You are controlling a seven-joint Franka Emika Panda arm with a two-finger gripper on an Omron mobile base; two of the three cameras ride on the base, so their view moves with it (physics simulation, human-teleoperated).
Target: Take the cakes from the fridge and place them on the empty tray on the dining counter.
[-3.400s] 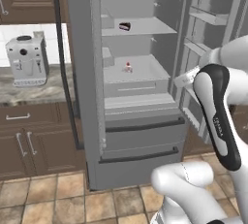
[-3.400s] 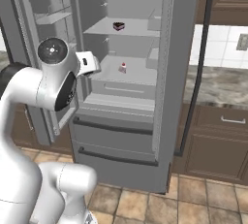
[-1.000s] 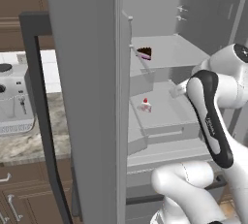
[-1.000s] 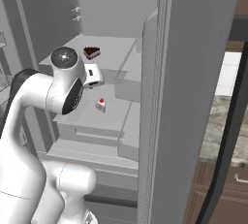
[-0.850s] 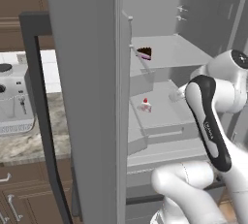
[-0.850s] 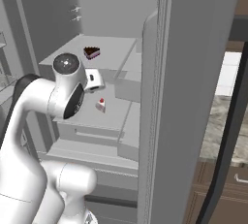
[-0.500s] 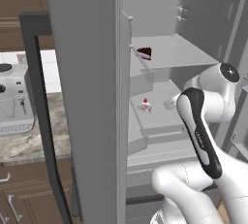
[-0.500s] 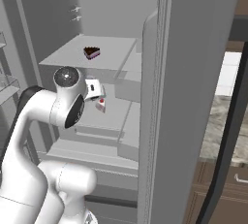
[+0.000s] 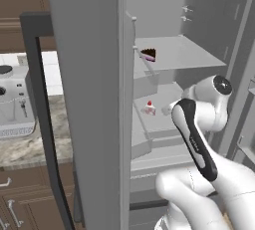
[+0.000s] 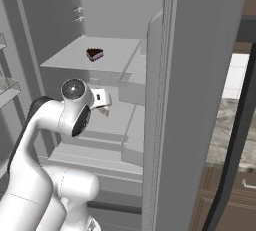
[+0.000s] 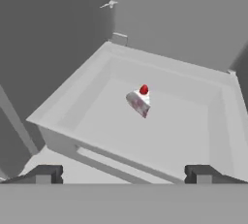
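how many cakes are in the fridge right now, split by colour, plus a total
Dark chocolate cake, on the upper shelf: 1
White cake with a red top, on the shelf below: 1
Total: 2

chocolate cake on upper fridge shelf, white cake on shelf below, coffee machine on counter left

A white cake with a red top, a dark chocolate wedge, a grey fridge.
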